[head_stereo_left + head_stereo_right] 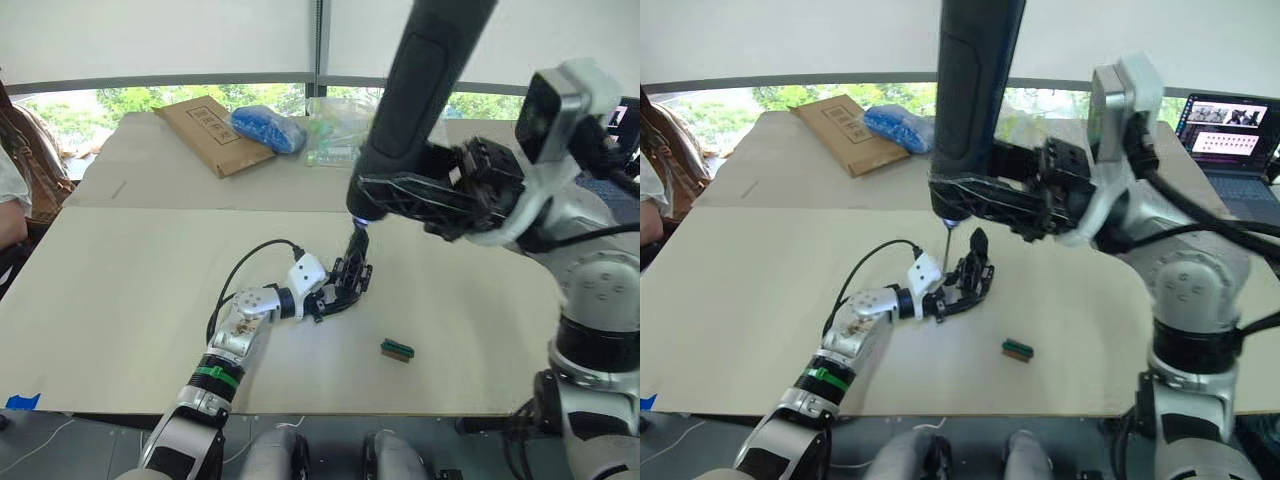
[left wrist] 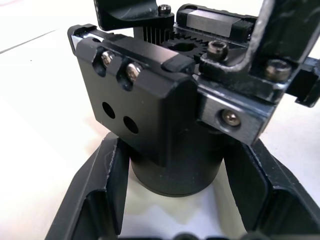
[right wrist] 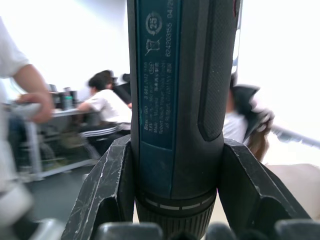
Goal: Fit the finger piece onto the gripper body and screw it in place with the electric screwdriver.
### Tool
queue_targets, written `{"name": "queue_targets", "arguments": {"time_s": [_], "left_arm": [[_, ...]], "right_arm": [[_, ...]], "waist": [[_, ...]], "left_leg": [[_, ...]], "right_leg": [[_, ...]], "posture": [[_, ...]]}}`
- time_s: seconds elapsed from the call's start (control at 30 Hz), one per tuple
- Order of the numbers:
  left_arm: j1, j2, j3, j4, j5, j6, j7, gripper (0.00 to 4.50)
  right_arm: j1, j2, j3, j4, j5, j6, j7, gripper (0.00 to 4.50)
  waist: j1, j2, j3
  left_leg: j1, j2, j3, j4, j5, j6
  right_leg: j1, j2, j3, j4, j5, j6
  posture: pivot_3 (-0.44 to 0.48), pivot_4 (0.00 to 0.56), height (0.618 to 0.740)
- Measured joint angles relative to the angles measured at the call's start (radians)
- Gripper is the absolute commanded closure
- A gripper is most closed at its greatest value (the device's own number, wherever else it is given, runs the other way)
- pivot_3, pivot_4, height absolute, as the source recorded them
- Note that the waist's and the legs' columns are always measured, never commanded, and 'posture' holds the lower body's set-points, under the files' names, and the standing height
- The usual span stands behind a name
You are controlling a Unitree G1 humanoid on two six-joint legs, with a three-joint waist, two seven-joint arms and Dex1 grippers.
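We see our left claw (image 1: 338, 292) resting low on the bench (image 1: 120, 300), its two black fingers (image 2: 95, 200) closed against the round base of the gripper body (image 2: 165, 125) from either side. The body stands upright between them, its pointed black finger rising just above the claw. In the left wrist view the body's black block faces us with two screw heads near its top edge and two open holes below them, and a toothed gear sits behind it.

Our right claw (image 3: 175, 220) is raised well above the bench, up and to the right of the left claw. Its fingers press on both sides of the electric screwdriver (image 1: 965, 100), which hangs nearly vertical with the barrel rising over the claw and the bit pointing down. The thin metal bit (image 1: 946, 238) comes down just beside the top of the gripper body, on the side nearer the left claw's wrist; we cannot tell whether it touches a screw.

We cannot pick out the finger piece as a separate part from the body.

A small green-and-brown block (image 1: 397, 349) lies on the bench, apart from the left claw and to its right. Far beyond both claws lie a flat cardboard box (image 1: 212, 133) and a blue bag (image 1: 269, 128).
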Motion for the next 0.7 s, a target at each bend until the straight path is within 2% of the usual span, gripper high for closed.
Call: {"name": "queue_targets", "arguments": {"time_s": [0.07, 0.17, 0.27, 0.4, 0.5, 0.6, 0.63, 0.7], "left_arm": [[0.007, 0.034, 0.008, -0.025, -0.016, 0.032, -0.022, 0.02], [0.049, 0.124, 0.026, -0.138, -0.065, 0.117, -0.087, 0.00], [0.093, 0.239, 0.071, -0.264, -0.137, 0.198, -0.164, 0.00], [0.145, 0.391, 0.122, -0.409, -0.245, 0.306, -0.279, 0.00], [0.183, 0.493, 0.138, -0.492, -0.294, 0.363, -0.347, 0.00], [0.191, 0.540, 0.173, -0.517, -0.325, 0.400, -0.355, 0.00], [0.193, 0.546, 0.181, -0.524, -0.325, 0.400, -0.354, 0.00], [0.210, 0.568, 0.188, -0.534, -0.324, 0.396, -0.354, 0.00]], "right_arm": [[0.074, -0.083, -0.038, 0.013, 0.093, 0.080, -0.034, 2.59], [0.193, -0.280, -0.112, 0.109, 0.262, 0.229, -0.102, 2.59], [0.268, -0.459, -0.121, 0.292, 0.265, 0.400, -0.138, 2.59], [0.261, -0.507, -0.016, 0.501, 0.105, 0.497, -0.135, 2.59], [0.187, -0.484, 0.124, 0.618, -0.059, 0.513, -0.083, 2.59], [0.133, -0.443, 0.234, 0.689, -0.198, 0.511, -0.013, 2.59], [0.121, -0.436, 0.263, 0.700, -0.235, 0.506, 0.011, 1.53], [0.114, -0.436, 0.309, 0.707, -0.311, 0.472, 0.078, 0.86]], "waist": [[-0.001, 0.000, 0.000], [-0.001, 0.000, 0.000], [-0.002, 0.000, 0.000], [-0.007, 0.001, 0.000], [-0.012, 0.004, 0.002], [-0.012, 0.005, 0.003], [-0.009, 0.006, 0.003], [-0.006, 0.006, 0.004]], "left_leg": [[0.000, 0.000, 0.000, -0.001, 0.000, 0.000], [0.000, 0.000, 0.000, -0.002, 0.000, 0.000], [0.000, 0.000, 0.001, -0.001, 0.000, 0.000], [0.000, 0.000, 0.002, -0.002, 0.000, 0.000], [0.000, 0.000, 0.002, -0.002, 0.000, 0.000], [0.000, 0.000, 0.002, -0.002, 0.000, 0.000], [-0.001, 0.000, 0.003, -0.002, 0.000, 0.000], [-0.001, 0.000, 0.003, -0.001, 0.000, 0.000]], "right_leg": [[-0.001, -0.001, 0.001, 0.000, 0.000, 0.000], [-0.001, -0.001, 0.001, 0.000, 0.000, 0.000], [-0.001, -0.002, 0.001, -0.001, 0.000, -0.001], [-0.002, -0.005, 0.001, -0.001, -0.001, 0.000], [-0.002, 0.000, 0.002, 0.000, -0.001, 0.000], [-0.002, 0.001, 0.002, 0.000, -0.001, 0.001], [-0.002, 0.001, 0.002, 0.000, -0.002, 0.001], [-0.002, 0.001, 0.002, 0.000, -0.002, 0.002]], "posture": [[0.000, 0.150, 0.732], [0.000, 0.150, 0.732], [0.000, 0.150, 0.732], [0.000, 0.150, 0.732], [0.000, 0.150, 0.732], [0.000, 0.150, 0.732], [0.000, 0.150, 0.732], [0.000, 0.150, 0.732]]}}
